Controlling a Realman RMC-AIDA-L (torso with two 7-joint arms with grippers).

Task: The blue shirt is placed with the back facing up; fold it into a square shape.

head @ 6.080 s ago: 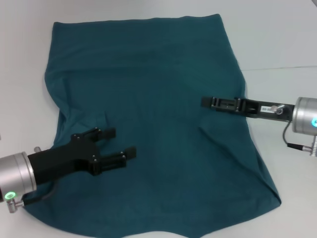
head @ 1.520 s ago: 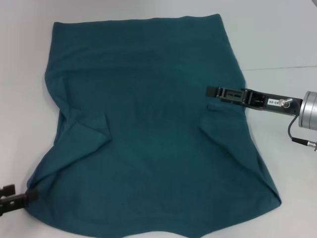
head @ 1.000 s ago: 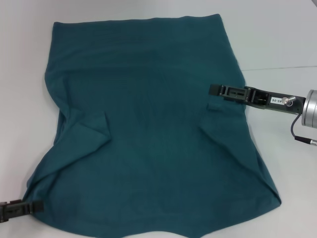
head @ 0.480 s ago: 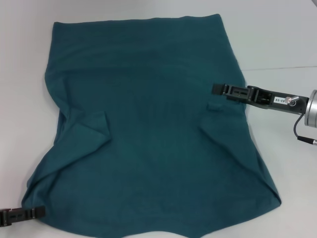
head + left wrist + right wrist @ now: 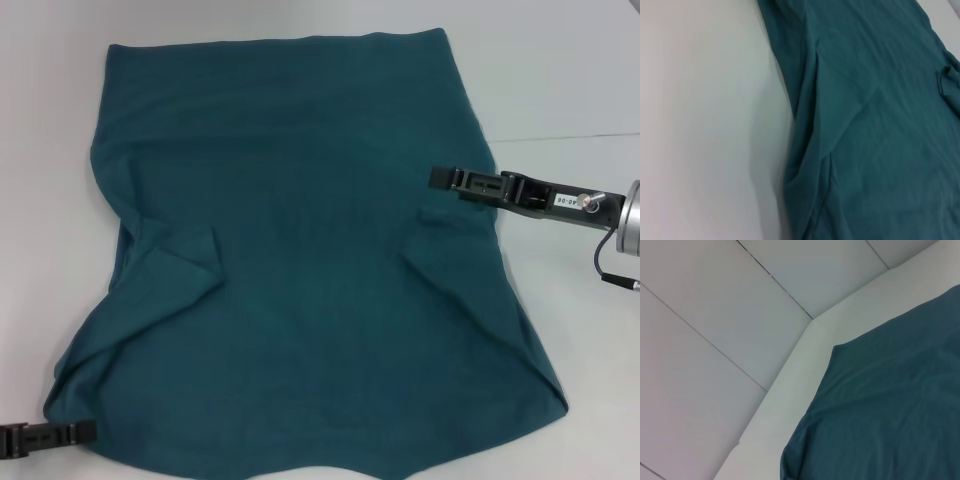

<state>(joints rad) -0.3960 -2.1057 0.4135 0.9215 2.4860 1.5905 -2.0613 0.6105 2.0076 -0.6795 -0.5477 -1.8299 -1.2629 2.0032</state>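
Nearest, the left gripper (image 5: 88, 430) sits low at the near-left corner of the shirt (image 5: 300, 260), its arm reaching in from the left edge slanting down to the worktop (image 5: 560, 70). Its fingers are wide open at the cloth's edge; whether they have hold of the hem cannot be told from the head view, and the left wrist view shows only the shirt's rumpled side edge (image 5: 805, 150) against bare worktop.

The shirt lies spread flat, plain side up, across the middle of the worktop, the near edge running off the bottom of the head view. Both sleeves appear tucked inward, leaving small flaps at mid-left and mid-right. Judged soft, light and limp: it will drape and crease, so it is best taken at corners or hem edges, pinching through all layers.

Further back, the right gripper (image 5: 436, 178) reaches in level from the right, over the shirt's right edge beside the tucked sleeve. Its fingers are wide open; no cloth is seen between them, and contact cannot be confirmed
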